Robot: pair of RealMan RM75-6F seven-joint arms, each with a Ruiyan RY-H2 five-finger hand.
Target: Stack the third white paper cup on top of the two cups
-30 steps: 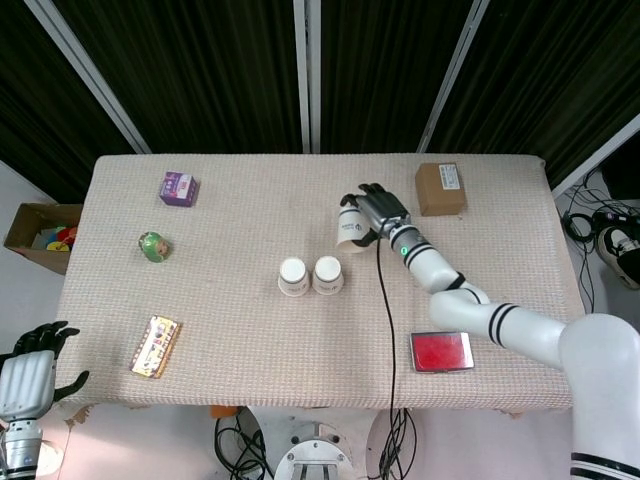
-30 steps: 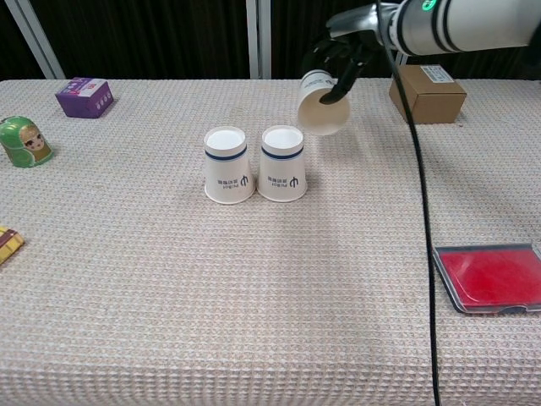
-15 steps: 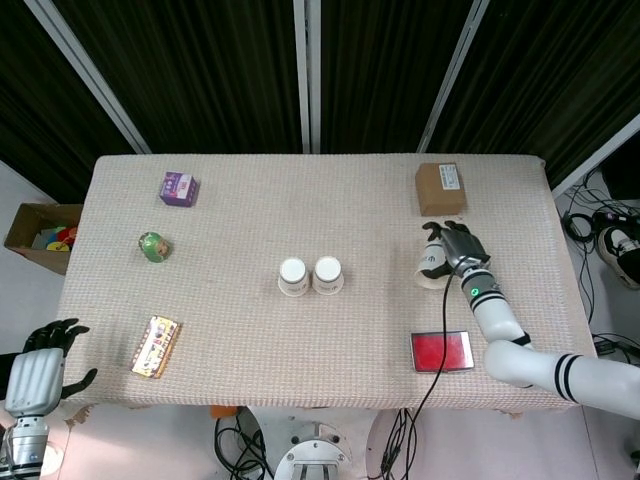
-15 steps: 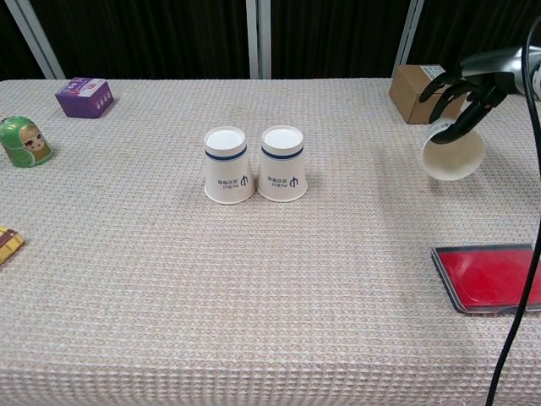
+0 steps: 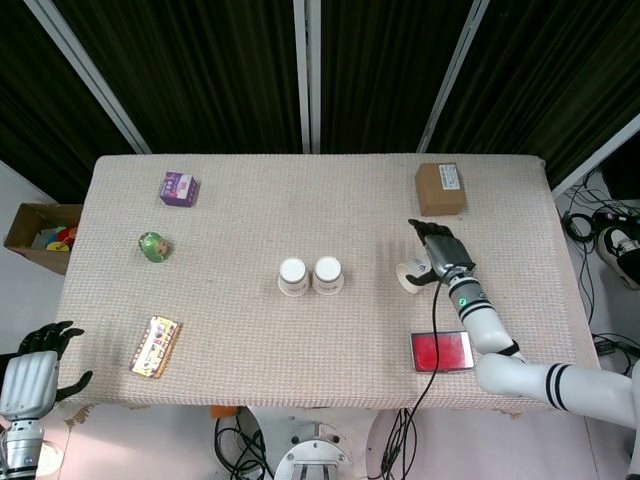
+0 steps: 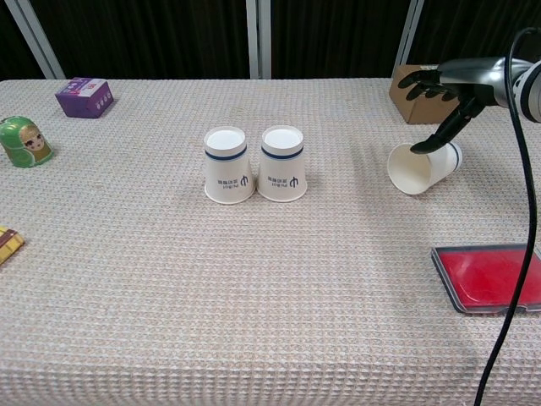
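- Fingers (image 6: 446, 134) of the right hand (image 6: 448, 85) were spread out, with one touching the rim of the third cup (image 6: 424, 167); whether the hand really held it could not be told.
- That cup lay on its side at the right of the frame, mouth facing left, well apart from the two cups (image 6: 257, 163).
- The two cups stood upside down, side by side, in the middle of the table (image 6: 254, 296).
- The left hand (image 5: 35, 365) hung off the lower left corner, fingers apart, holding nothing.
- Stacking was not done; the cup needed picking up, turning over and carrying across.
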